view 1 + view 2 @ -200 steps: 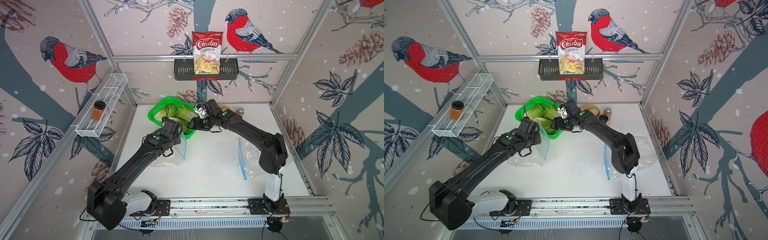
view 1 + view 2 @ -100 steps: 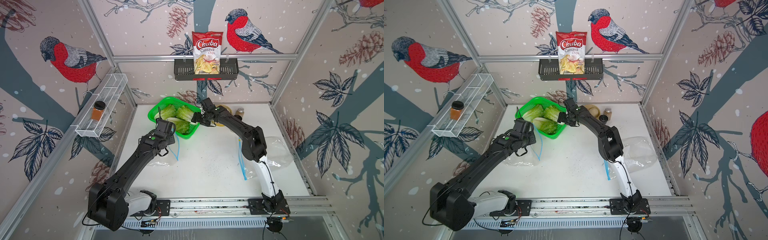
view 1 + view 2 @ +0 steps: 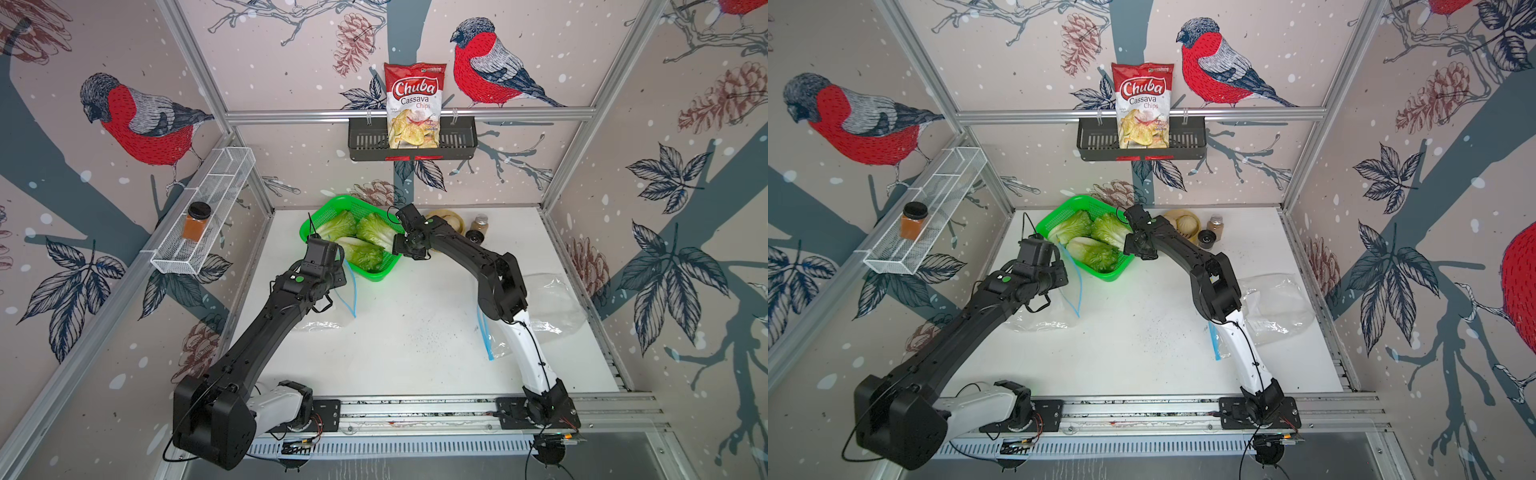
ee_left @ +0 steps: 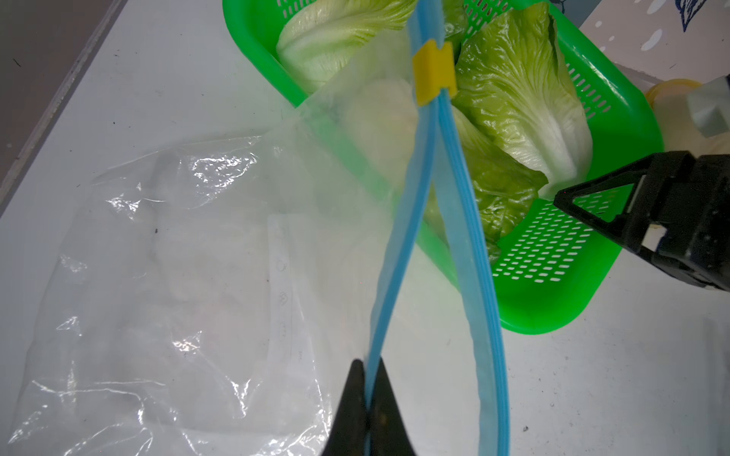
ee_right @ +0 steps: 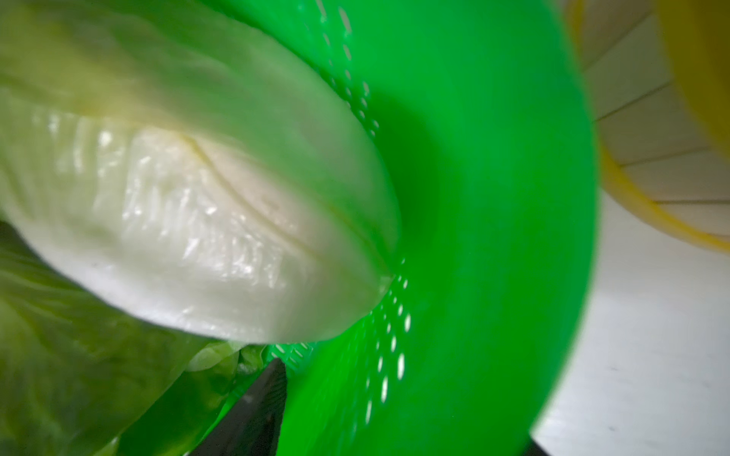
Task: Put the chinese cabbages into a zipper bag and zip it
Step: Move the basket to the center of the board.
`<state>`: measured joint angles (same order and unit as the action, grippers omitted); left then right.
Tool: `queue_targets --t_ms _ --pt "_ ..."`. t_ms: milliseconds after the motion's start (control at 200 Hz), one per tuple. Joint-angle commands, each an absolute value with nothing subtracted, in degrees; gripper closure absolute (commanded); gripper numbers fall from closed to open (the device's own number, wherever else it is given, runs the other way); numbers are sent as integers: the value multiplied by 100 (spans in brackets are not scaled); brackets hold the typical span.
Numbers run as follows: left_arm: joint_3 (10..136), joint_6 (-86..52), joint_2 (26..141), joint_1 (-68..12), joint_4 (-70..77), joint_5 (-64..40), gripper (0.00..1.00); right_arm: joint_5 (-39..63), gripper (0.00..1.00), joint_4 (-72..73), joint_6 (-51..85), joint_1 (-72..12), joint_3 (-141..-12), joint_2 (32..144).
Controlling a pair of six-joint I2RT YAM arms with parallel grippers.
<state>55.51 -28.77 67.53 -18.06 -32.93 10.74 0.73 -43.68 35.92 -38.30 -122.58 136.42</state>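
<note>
**Bag mouth held open beside the cabbage basket**

The left gripper (image 4: 368, 381) is pinched fully together on one blue track of the zipper bag (image 4: 189, 276), lifting that lip off the white table (image 3: 415, 353). The other track bows away from it, so the mouth gapes. The yellow slider (image 4: 433, 77) sits at the far end, where the two tracks meet. The rest of the bag lies crumpled on the table, just beside the green basket (image 3: 376, 275).

All three chinese cabbages (image 3: 365, 254) lie in the basket, side by side and partly overlapping.

The right gripper (image 3: 395, 249) straddles the basket's rim on the side away from the bag, one finger inside and one outside. The right wrist view is filled by the white ribbed base of one cabbage, close above the inside finger (image 5: 253, 398). How far its jaws stand apart cannot be told, but they are open and do not have hold of that head.

A second zipper bag (image 3: 552, 303) lies on the table under the right arm, well apart from the basket.
</note>
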Motion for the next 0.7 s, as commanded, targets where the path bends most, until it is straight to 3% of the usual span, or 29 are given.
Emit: queue_targets --t_ms 0,240,430,690 --pt "5408 -2803 6579 -1791 -3180 1002 100 -337 35 -4596 3309 -3672 -11884 13282" --pt "5180 -2769 6421 -1789 -3029 652 100 -451 36 -4127 2973 -3400 -9955 12103" --pt "5084 -2665 6450 -1789 -2855 437 100 -302 31 -4312 2844 -3531 -9999 11592" --pt "5150 -2695 6653 -1793 -2632 16 100 1506 19 -3754 3525 -3668 -9645 10965"
